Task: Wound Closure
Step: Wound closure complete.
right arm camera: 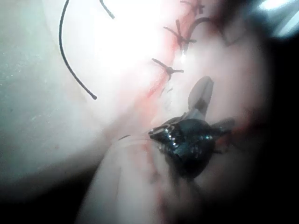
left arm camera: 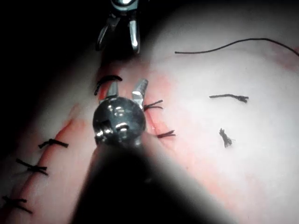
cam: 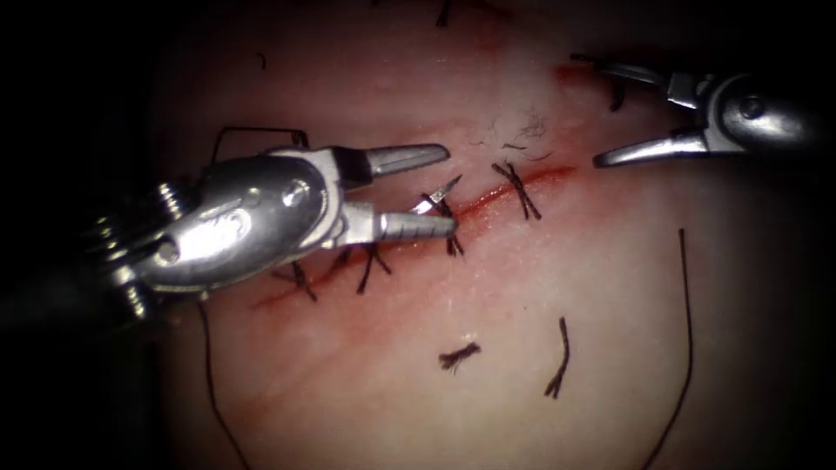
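The cut (cam: pixel 514 187) runs slantwise across the tissue (cam: pixel 522 296), with several dark stitches (cam: pixel 520 190) across it. The needle's shiny tip (cam: pixel 440 195) sticks up out of the tissue at the cut, and the rest of its curve is hidden. My left tool (cam: pixel 451 190) (left arm camera: pixel 125 88) has its jaws open, one on each side of that tip, and holds nothing. My right tool (cam: pixel 585 111) (right arm camera: pixel 217 106) hangs open beyond the cut's right end, also holding nothing. Thread (cam: pixel 688 348) curves down the right side of the tissue.
Two cut ends of thread (cam: pixel 459 355) (cam: pixel 557 357) lie on the tissue below the cut. Another strand of thread (cam: pixel 213 383) trails down at the left, and a thin loop (cam: pixel 261 130) shows above the left tool. Red fluid (cam: pixel 566 71) stains the tissue near the right tool.
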